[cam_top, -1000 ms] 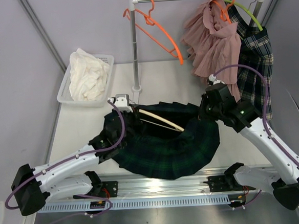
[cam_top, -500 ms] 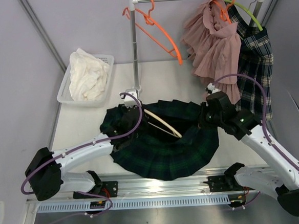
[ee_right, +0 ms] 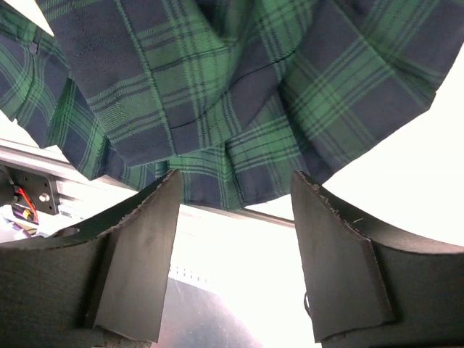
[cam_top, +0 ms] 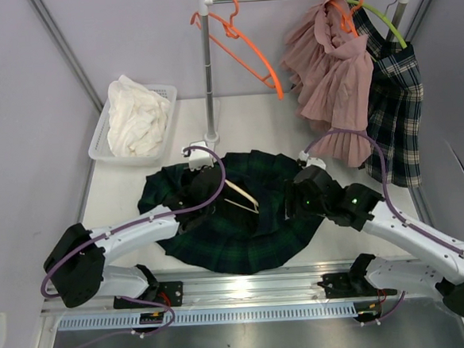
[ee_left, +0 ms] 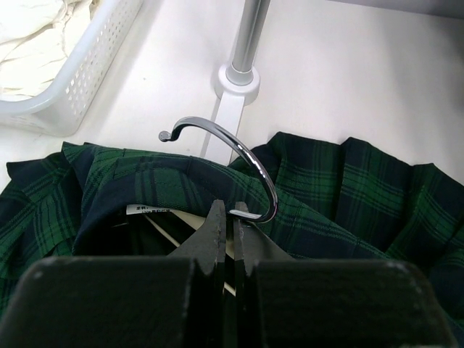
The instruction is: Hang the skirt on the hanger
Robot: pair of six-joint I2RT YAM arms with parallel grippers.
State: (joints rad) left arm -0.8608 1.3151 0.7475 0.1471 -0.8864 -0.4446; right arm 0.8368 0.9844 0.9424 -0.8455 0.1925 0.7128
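The dark green plaid skirt (cam_top: 244, 233) lies spread on the table, its waistband round the wooden hanger (cam_top: 243, 195). In the left wrist view the hanger's chrome hook (ee_left: 246, 156) rises out of the waistband (ee_left: 138, 185) and curves left. My left gripper (ee_left: 230, 212) is shut on the base of that hook; from above it sits at the skirt's back edge, left (cam_top: 207, 180) of centre. My right gripper (cam_top: 295, 201) hovers over the skirt's right side. In its own view its jaws (ee_right: 235, 185) stand wide apart with nothing between them, the skirt (ee_right: 239, 87) just beyond the fingertips.
A white basket (cam_top: 101, 145) of white cloth stands at the back left. The clothes rack's pole (cam_top: 208, 80) and foot (ee_left: 239, 75) are just behind the skirt. On its rail hang orange hangers (cam_top: 251, 53), a pink garment (cam_top: 332, 67) and a plaid skirt (cam_top: 396, 107). A metal rail (cam_top: 248, 288) runs along the near edge.
My right gripper has opened, let go of the skirt and moved left and nearer. The skirt has sunk flat onto the table. My left gripper has lowered the hanger.
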